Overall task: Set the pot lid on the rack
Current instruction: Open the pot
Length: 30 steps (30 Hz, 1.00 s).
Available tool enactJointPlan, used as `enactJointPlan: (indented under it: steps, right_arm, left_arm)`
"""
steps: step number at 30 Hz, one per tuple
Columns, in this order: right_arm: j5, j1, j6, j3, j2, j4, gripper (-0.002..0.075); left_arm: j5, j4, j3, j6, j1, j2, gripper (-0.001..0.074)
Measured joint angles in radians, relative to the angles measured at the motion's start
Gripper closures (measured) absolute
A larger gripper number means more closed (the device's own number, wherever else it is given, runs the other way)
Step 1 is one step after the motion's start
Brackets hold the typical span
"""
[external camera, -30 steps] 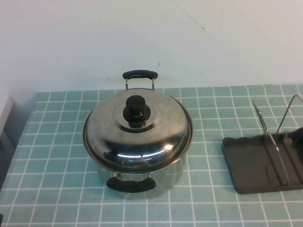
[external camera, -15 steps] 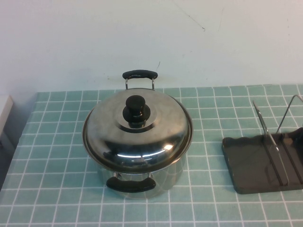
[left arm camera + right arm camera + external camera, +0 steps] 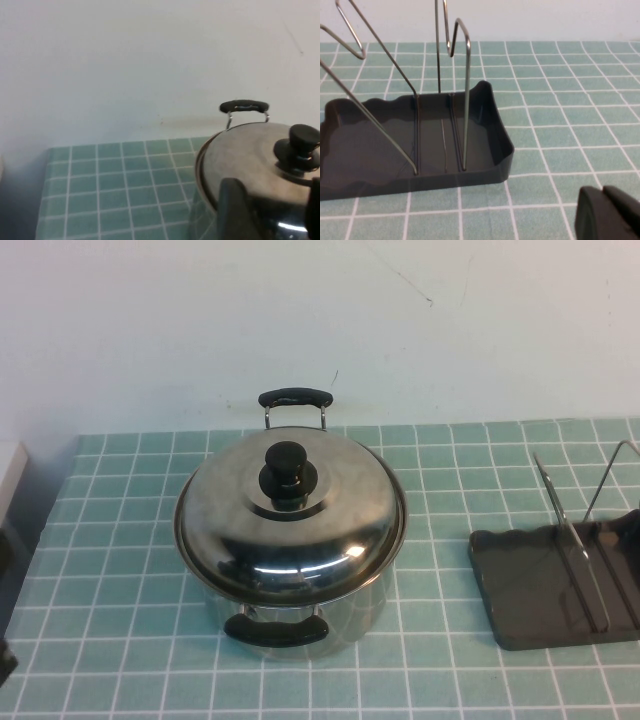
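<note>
Pot (image 3: pixel 300 612): deep steel vessel, two black handles, stands on the green tiled table (image 3: pixel 440 660) left of centre in the high view. Contents not visible; the pot lid (image 3: pixel 290 520) sits on top and covers the mouth fully. Lid is domed, shiny, level on the rim, black knob (image 3: pixel 288 473) upright at centre. One handle (image 3: pixel 294 398) points toward the back wall, the other (image 3: pixel 276 630) toward the robot.

Rack (image 3: pixel 550 585): dark plastic tray with scalloped edge, on the table at the right, well apart from the pot. Wire loops (image 3: pixel 575 545) stand upright from its floor. Tray holds only the wires; in the right wrist view the tray floor (image 3: pixel 370 155) is bare between them.

Left gripper (image 3: pixel 272 210): in the left wrist view, dark fingers (image 3: pixel 235 205) show at the picture's edge, still well short of the lid (image 3: pixel 250 150) on the robot's left side of the pot, the lid's curve showing in the gap between them. Fingers stand apart, holding nothing; they do not touch the lid. In the high view only a dark tip shows at the table's near left edge.

Right gripper (image 3: pixel 610 212): only a dark corner of it shows in the right wrist view, near the rack (image 3: pixel 490 150) and apart from it. Fingers are shut, holding nothing.
</note>
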<state>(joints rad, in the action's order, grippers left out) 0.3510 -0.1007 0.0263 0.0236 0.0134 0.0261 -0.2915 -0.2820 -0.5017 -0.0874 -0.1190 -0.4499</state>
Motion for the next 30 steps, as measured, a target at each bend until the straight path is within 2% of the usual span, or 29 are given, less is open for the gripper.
enactJointPlan:
  steps: [2,5,8,11,14,22,30]
  right_arm:
    - [0.000,0.000,0.000,0.000,0.000,0.000,0.0729]
    - [0.000,0.000,0.000,0.000,0.000,0.000,0.0729]
    - [0.000,0.000,0.000,0.000,0.000,0.000,0.0729]
    - [0.000,0.000,0.000,0.000,0.000,0.000,0.0729]
    - [0.000,0.000,0.000,0.000,0.000,0.000,0.0729]
    - [0.000,0.000,0.000,0.000,0.000,0.000,0.0729]
    - [0.000,0.000,0.000,0.000,0.000,0.000,0.0729]
  left_arm:
    - [0.082,0.055,0.000,0.023,-0.095,-0.038,0.0392]
    - [0.205,0.098,0.000,0.060,-0.213,-0.119,0.0241]
    - [0.338,0.109,0.000,0.070,-0.322,-0.218,0.0179]
    - [0.479,0.113,0.000,0.053,-0.412,-0.357,0.0162]
    - [0.633,0.114,-0.001,0.040,-0.464,-0.509,0.0159]
    - [0.971,0.143,-0.018,0.043,-0.476,-0.833,0.0157]
    - [1.089,0.137,-0.146,0.059,-0.480,-1.045,0.0153]
